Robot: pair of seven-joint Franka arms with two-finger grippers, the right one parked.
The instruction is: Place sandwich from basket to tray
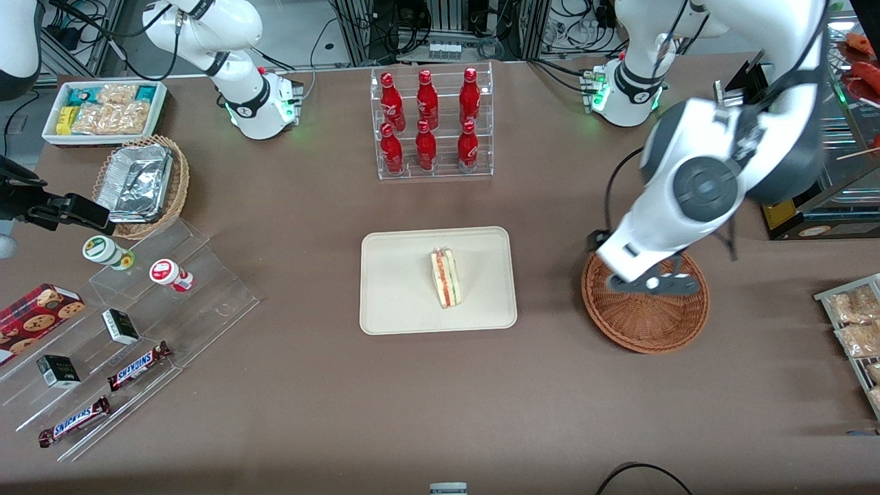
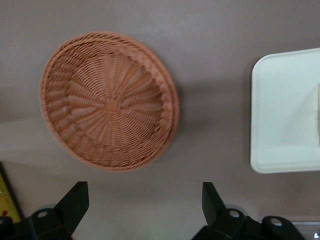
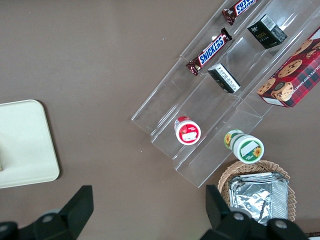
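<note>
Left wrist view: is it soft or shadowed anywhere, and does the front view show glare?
Left wrist view: slightly soft; the round reddish-brown wicker basket casts a faint shadow beside the open gripper. Front view: sharp, glare on the crinkled silver foil trays.

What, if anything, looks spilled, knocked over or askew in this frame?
Nothing stands out. The sandwich sits intact on the tray, the basket lies flat and empty, and the gripper hangs above the basket with jaws open.

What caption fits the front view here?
Sandwich lies on the tray; the open gripper hovers over the empty basket.
</note>
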